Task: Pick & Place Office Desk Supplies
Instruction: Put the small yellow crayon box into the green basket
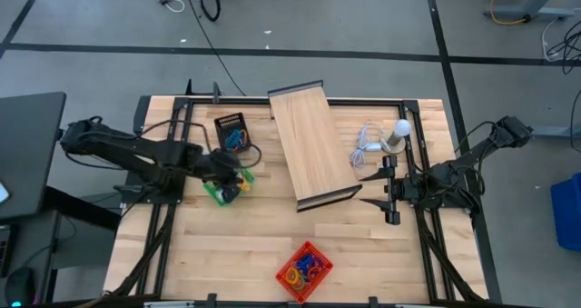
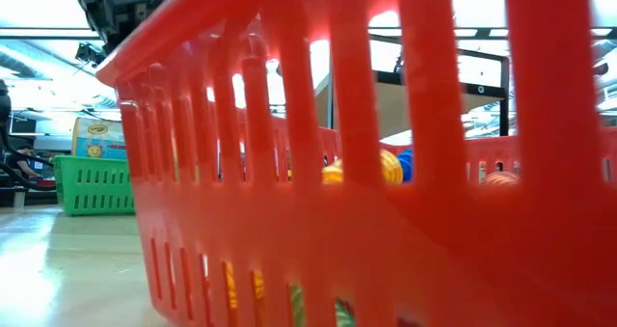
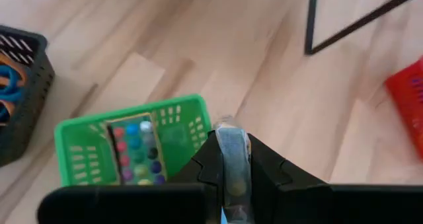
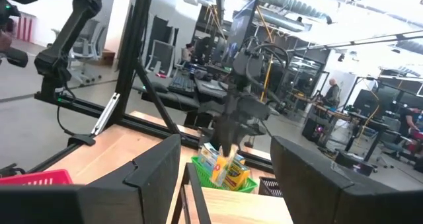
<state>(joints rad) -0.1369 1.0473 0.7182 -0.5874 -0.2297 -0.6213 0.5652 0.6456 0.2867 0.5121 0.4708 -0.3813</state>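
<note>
The left end effector (image 3: pixel 228 168) pinched a thin pale item (image 4: pixel 228 169) over the green basket (image 3: pixel 178 118); a loose grip risked it missing, right end effector (image 4: pixel 225 178) spread at three o'clock.

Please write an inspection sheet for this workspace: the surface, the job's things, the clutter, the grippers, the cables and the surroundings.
Surface: pale wooden table, dark frame rails on it.
Job's things: green basket holding a crayon box; black basket with blue and orange loops; red basket with coloured loops near the front edge.
Clutter: long wooden box at centre; white bulb.
Grippers: left gripper above the green basket, closed on a thin pale item that cannot be identified; right gripper open, holding nothing, beside the wooden box.
Cables: coiled white cable by the bulb; black cable on the floor.
Surroundings: grey floor; desks, chairs and people far behind.
</note>
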